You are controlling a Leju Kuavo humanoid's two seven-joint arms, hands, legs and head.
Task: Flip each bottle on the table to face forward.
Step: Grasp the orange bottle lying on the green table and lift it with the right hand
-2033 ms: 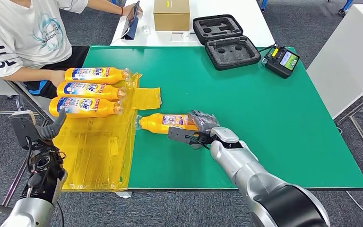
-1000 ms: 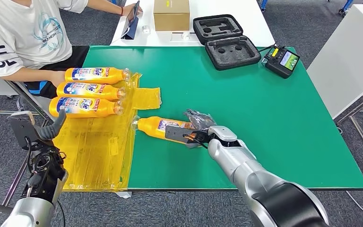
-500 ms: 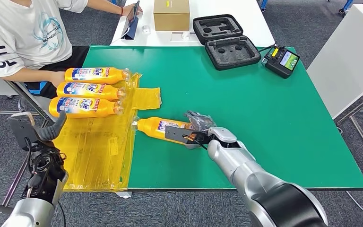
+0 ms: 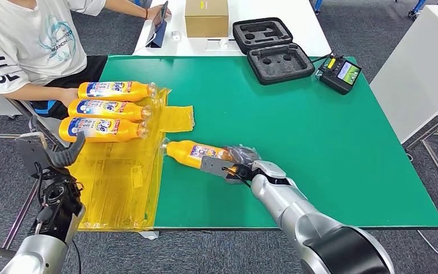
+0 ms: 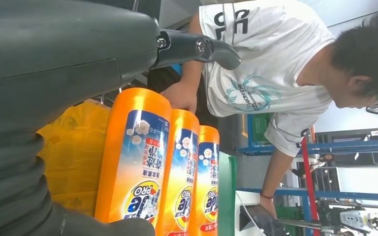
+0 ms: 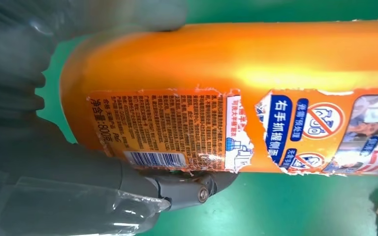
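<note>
An orange bottle point(image 4: 197, 152) lies on the green mat point(image 4: 319, 142), cap toward the yellow sheet point(image 4: 117, 177). My right hand point(image 4: 238, 164) grips its base end. In the right wrist view the bottle point(image 6: 275, 64) shows its torn back label with small print and a barcode, with my thumb point(image 6: 177, 189) under it. Three more orange bottles point(image 4: 114, 90) point(image 4: 109, 108) point(image 4: 101, 129) lie side by side on the sheet, blue front labels up; in the left wrist view the nearest of these bottles point(image 5: 135, 157) is close. My left hand point(image 4: 48, 154) hangs open off the table's left edge.
A seated person's hand point(image 4: 68, 94) rests by the three bottles. At the back stand a black foam case point(image 4: 272, 50), a controller point(image 4: 340, 73) and a cardboard box point(image 4: 206, 17). The mat's right half is bare green.
My right hand has turned the bottle slightly, swinging its cap end left, and has drawn a little nearer to me. My left hand shifted slightly right.
</note>
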